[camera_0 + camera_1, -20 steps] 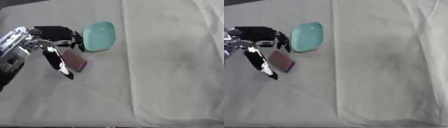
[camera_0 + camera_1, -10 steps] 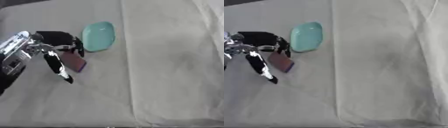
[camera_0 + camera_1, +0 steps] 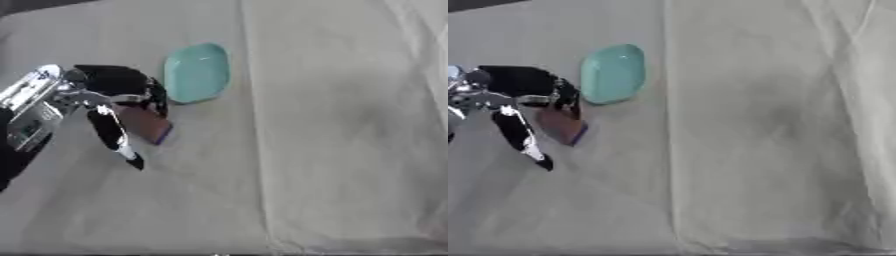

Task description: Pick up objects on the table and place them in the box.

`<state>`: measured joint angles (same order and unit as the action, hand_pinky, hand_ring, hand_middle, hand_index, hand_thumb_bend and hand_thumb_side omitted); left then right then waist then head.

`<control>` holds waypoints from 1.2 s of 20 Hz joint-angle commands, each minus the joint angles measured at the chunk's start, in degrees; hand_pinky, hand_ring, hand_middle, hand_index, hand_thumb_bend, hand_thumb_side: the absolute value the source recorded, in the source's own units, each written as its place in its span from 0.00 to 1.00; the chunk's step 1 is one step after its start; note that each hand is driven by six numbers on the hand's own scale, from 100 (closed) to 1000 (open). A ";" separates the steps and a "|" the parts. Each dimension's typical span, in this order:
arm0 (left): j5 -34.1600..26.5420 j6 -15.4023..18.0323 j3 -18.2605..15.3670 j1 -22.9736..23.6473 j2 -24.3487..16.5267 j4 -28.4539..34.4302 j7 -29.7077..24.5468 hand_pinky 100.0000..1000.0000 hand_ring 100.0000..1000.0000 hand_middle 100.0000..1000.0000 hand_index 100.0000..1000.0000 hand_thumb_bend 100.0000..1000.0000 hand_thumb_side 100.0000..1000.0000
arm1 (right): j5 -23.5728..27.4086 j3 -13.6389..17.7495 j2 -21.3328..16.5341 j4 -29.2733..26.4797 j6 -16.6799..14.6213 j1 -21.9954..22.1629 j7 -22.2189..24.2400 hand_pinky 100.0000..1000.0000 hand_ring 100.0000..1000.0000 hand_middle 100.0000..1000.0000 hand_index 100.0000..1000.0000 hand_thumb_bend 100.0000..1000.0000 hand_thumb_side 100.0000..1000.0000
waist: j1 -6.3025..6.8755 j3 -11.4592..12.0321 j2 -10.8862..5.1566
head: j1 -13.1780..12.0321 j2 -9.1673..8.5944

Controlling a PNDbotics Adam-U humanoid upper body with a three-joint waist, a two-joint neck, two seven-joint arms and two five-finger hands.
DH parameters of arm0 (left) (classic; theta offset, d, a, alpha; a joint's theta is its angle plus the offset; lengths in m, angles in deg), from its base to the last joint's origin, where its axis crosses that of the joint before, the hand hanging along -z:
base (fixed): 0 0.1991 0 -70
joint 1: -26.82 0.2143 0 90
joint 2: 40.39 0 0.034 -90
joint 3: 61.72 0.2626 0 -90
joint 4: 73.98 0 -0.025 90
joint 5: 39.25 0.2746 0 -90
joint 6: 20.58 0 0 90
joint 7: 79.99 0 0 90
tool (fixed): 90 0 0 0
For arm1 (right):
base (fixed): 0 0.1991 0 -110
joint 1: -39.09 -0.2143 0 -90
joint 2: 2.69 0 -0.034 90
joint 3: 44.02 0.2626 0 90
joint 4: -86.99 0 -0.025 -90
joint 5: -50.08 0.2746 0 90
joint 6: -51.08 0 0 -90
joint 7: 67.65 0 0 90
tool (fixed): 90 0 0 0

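Note:
My left hand comes in from the left edge and sits over a small flat brown object with a purple edge. The fingers bend down onto the object's far end, and the thumb stretches straight along its left side, so the object lies between them without being clasped. A teal oval object lies flat on the cloth just beyond and to the right of the hand, apart from the brown object. My right hand shows in neither view, and no box is in view.
A pale cloth with long creases covers the table. One fold runs top to bottom just right of the teal object.
My left hand has shifted slightly down onto the brown object, its fingers now at the object's far end. The brown and teal objects have barely moved.

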<state>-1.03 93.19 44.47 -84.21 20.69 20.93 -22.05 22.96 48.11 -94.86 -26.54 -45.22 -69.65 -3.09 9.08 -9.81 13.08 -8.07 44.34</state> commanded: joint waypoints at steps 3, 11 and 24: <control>1.51 0.82 -0.38 -1.94 -2.86 -0.55 0.47 0.38 0.49 0.56 0.67 0.77 0.46 | 0.23 0.21 -0.77 -1.06 -0.11 -0.64 0.14 0.34 0.44 0.54 0.65 0.00 0.51 | -0.24 -0.09 -0.90 | 0.18 -0.22; 2.81 0.94 -1.37 -5.29 -2.77 -1.50 1.71 0.39 0.49 0.56 0.67 0.77 0.45 | 0.31 0.13 -0.77 -1.06 -0.11 -0.51 0.27 0.34 0.44 0.54 0.65 0.00 0.51 | -0.20 -0.01 -1.04 | 0.52 -0.22; 2.81 1.29 -0.67 -5.17 -1.44 -3.06 1.86 0.38 0.48 0.55 0.66 0.76 0.46 | 0.37 0.28 -0.79 -1.06 -0.21 -0.73 0.16 0.34 0.44 0.54 0.65 0.00 0.51 | -0.15 -0.26 -0.67 | 0.59 -0.22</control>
<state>1.53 94.41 44.40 -88.91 20.29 17.69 -20.41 23.14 48.10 -94.86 -26.54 -45.33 -69.65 -2.95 9.24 -10.08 13.12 -7.55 44.34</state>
